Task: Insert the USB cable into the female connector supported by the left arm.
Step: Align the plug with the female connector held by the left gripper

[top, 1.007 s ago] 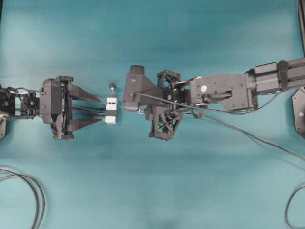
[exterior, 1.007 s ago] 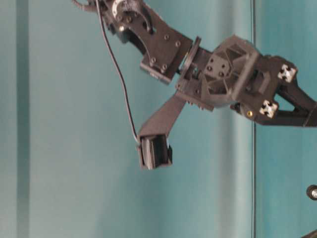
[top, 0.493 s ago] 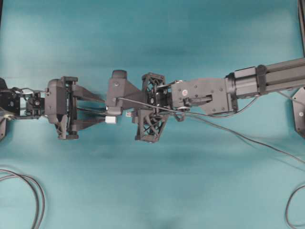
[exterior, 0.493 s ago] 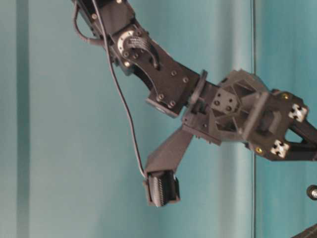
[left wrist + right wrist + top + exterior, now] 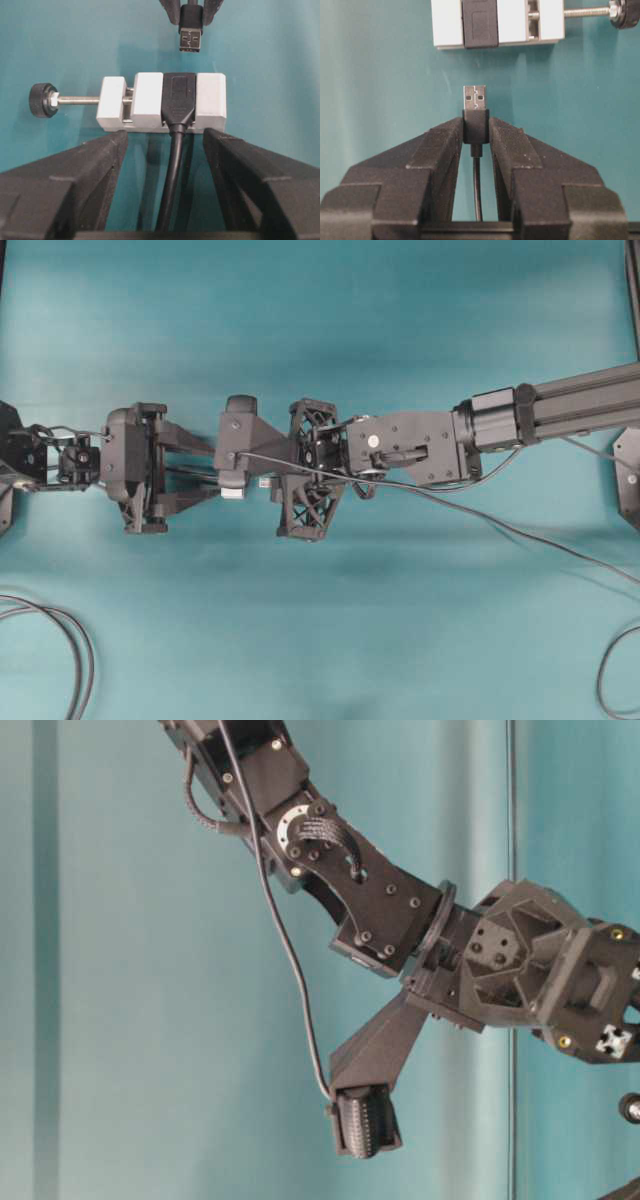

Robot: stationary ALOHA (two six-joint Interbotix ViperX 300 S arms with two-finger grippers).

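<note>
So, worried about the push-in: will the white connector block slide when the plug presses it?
Probably: the white connector block looks small and light. The left gripper isn't clamping it. Its cable may drag slightly.

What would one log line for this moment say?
right gripper: shut on USB cable | plug: short of white connector block, not inserted | left gripper: open behind block

No readable text

No words, labels, brand marks, numbers or signs can be made out on any surface in any of the four views.
</note>
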